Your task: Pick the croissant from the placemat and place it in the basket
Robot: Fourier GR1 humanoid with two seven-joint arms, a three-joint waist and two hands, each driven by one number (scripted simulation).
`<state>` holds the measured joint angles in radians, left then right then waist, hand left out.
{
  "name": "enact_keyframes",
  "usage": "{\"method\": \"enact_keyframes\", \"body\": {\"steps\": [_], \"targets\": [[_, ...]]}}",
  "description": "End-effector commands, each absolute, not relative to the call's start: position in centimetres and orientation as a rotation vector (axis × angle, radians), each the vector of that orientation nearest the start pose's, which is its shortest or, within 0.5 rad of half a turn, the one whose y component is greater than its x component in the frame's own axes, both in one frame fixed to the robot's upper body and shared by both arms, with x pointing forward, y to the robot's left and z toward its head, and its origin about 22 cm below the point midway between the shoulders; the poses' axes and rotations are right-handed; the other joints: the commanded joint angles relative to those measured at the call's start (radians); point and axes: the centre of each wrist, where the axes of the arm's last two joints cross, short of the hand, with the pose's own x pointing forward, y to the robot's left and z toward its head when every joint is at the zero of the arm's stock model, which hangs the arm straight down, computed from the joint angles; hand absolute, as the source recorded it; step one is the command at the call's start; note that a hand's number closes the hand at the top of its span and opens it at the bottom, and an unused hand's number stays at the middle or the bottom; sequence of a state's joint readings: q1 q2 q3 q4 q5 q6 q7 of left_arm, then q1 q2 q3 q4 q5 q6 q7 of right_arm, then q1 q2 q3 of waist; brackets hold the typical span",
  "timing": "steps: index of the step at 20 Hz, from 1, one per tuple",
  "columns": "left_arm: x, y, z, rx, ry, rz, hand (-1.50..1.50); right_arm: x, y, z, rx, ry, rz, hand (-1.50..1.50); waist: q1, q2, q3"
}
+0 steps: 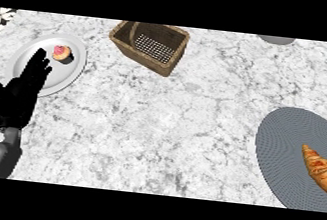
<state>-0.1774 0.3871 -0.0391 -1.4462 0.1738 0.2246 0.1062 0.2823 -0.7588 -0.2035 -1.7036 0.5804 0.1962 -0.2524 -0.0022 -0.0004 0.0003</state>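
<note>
The croissant (323, 173) lay on the grey placemat (285, 145), close to the right edge of the counter (172, 128) and toward its near side. Its long side ran from the middle of the mat out toward the near right corner. Only the left hand (14, 94) showed, over by the left edge, with its fingers straight up and its thumb spread out, holding nothing. It was resting in front of a white plate (31, 53) with a small pink cake (62, 52) on it. The right hand was not to be seen at all. The croissant was far off to the right of the left hand, so the right hand would likely be the better one to reach it. The brown basket (151, 45) sat near the far edge, in the middle, well apart from the croissant.
</note>
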Motion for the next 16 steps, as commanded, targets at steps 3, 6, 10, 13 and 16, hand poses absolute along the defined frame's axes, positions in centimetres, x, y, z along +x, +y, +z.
{"method": "enact_keyframes", "body": {"steps": [3,6,10,13,16], "targets": [[28.6,28.9,3.2,0.277,-1.496,-0.016,0.0,17.4,-42.4,4.6,-0.896,-1.303,1.176,-1.5,0.001,0.001,0.0],[28.3,29.5,3.2,0.284,-1.504,-0.016,0.0,18.1,-43.2,6.1,-0.895,-1.322,1.169,-1.5,-0.001,0.0,0.0],[29.3,30.0,5.0,0.28,-1.504,-0.025,0.0,18.1,-41.9,5.8,-0.879,-1.355,1.148,-1.5,-0.001,0.0,0.0],[27.3,28.8,3.5,0.277,-1.52,-0.016,0.0,19.6,-43.0,5.4,-0.869,-1.335,1.157,-1.5,0.004,0.0,0.0],[28.8,28.4,3.4,0.295,-1.508,-0.027,0.0,17.9,-42.6,3.6,-0.845,-1.345,1.156,-1.5,-0.001,0.0,0.0]]}}
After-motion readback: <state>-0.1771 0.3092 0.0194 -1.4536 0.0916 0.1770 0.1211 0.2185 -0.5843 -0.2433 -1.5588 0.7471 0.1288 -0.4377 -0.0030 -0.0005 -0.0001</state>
